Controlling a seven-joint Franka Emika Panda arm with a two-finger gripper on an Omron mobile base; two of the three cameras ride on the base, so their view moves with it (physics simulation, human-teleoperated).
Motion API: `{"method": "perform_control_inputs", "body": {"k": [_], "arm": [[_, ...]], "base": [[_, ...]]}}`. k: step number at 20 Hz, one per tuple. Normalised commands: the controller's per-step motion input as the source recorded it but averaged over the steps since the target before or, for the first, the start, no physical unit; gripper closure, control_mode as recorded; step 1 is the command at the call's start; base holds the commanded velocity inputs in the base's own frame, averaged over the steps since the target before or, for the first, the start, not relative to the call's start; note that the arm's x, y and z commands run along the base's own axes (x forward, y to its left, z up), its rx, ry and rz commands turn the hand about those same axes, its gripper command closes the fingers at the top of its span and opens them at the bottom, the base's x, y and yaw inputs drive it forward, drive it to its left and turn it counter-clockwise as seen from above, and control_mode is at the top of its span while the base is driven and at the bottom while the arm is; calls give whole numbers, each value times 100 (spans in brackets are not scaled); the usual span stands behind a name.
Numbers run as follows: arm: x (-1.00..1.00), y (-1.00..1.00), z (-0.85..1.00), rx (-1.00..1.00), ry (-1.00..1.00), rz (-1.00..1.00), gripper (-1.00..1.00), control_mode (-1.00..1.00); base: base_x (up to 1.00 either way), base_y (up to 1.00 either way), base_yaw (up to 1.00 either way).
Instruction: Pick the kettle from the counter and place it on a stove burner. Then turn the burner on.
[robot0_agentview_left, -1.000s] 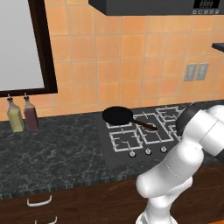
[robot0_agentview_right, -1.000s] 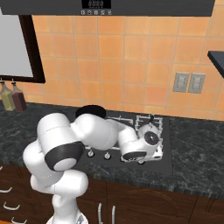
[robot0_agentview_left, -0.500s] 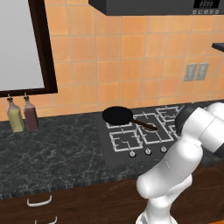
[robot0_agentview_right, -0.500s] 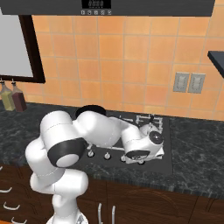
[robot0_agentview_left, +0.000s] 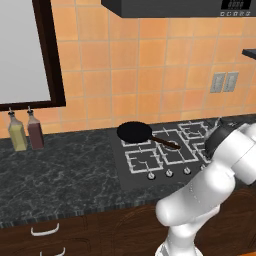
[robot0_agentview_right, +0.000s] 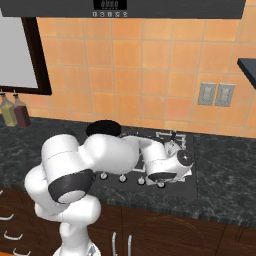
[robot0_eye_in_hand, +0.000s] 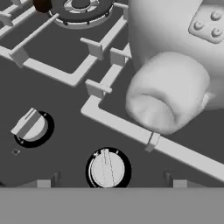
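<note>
The silvery-white kettle (robot0_eye_in_hand: 175, 65) stands on the front right stove burner, its short spout (robot0_eye_in_hand: 162, 105) pointing toward the camera in the hand view. It peeks out behind my arm (robot0_agentview_left: 220, 126) and above my hand (robot0_agentview_right: 172, 146). My gripper (robot0_eye_in_hand: 109, 183) hangs open just in front of the kettle, over the row of burner knobs. One white knob (robot0_eye_in_hand: 107, 169) lies right between the fingertips (robot0_eye_in_hand: 43, 183), another knob (robot0_eye_in_hand: 29, 126) to its left. My hand (robot0_agentview_right: 170, 169) covers the front right of the stove (robot0_agentview_left: 160, 155). The black marbled counter (robot0_agentview_left: 65, 175) runs off to the left.
A black frying pan (robot0_agentview_left: 134, 132) with a brown handle sits on the back left burner (robot0_agentview_right: 103, 128). Two glass bottles (robot0_agentview_left: 17, 132) (robot0_agentview_left: 35, 131) stand at the wall on the far left. A wall outlet (robot0_agentview_right: 216, 94) is on the tiles, a hood above.
My hand has slid a little to the right and lower along the stove's front edge, nearer the knobs. Kettle and pan have not moved.
</note>
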Motion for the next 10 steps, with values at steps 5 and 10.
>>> {"method": "perform_control_inputs", "body": {"k": [5,10], "arm": [[-5,0,12,0,-3,0,-100,-100],[0,0,0,0,0,0,-100,-100]], "base": [[0,0,0],[0,0,0]]}}
